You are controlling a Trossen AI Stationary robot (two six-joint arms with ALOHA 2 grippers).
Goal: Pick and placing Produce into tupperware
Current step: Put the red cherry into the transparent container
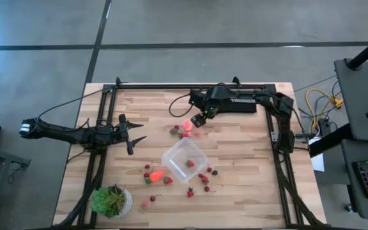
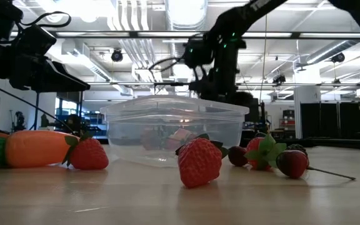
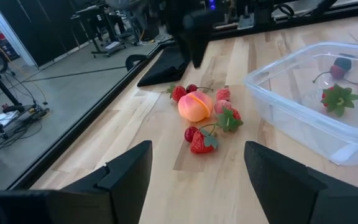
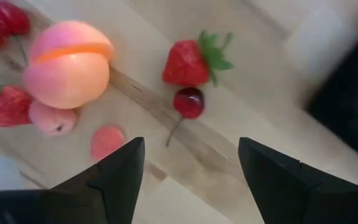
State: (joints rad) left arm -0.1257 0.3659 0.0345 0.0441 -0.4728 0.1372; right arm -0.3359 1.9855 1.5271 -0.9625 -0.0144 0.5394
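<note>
the right gripper (image 4: 188, 165) hangs just above the worktop (image 1: 248, 191) toward its far edge, fingers spread wide and empty, pointing down at a little cluster of produce. below it in the right wrist view lie a round pink-orange peach (image 4: 68, 63), a strawberry (image 4: 193, 62) with green leaves, a dark cherry (image 4: 189, 102) on a thin stem, and small pink pieces beside the peach.

from the near edge going back: a leafy potted plant (image 1: 110, 200) sits at the near left corner. a little farther in, an orange carrot (image 1: 156, 175) lies with a strawberry by its right end, and more strawberries (image 1: 204, 179) and cherries are scattered toward the right of it. in the low view one strawberry (image 2: 199, 161) stands in front of the tupperware.

the tupperware (image 1: 185, 158), clear and square with rounded corners, rests near the middle of the worktop, turned at an angle to its edges. it holds one strawberry (image 1: 190, 163); in the left wrist view other red pieces show through its far wall, inside or behind i cannot tell.

beyond it, toward the far edge, is the cluster with the peach, apart from the container.

the left gripper (image 1: 135, 135) waits near the left edge, fingers wide apart, holding nothing, well apart from the tupperware.
</note>
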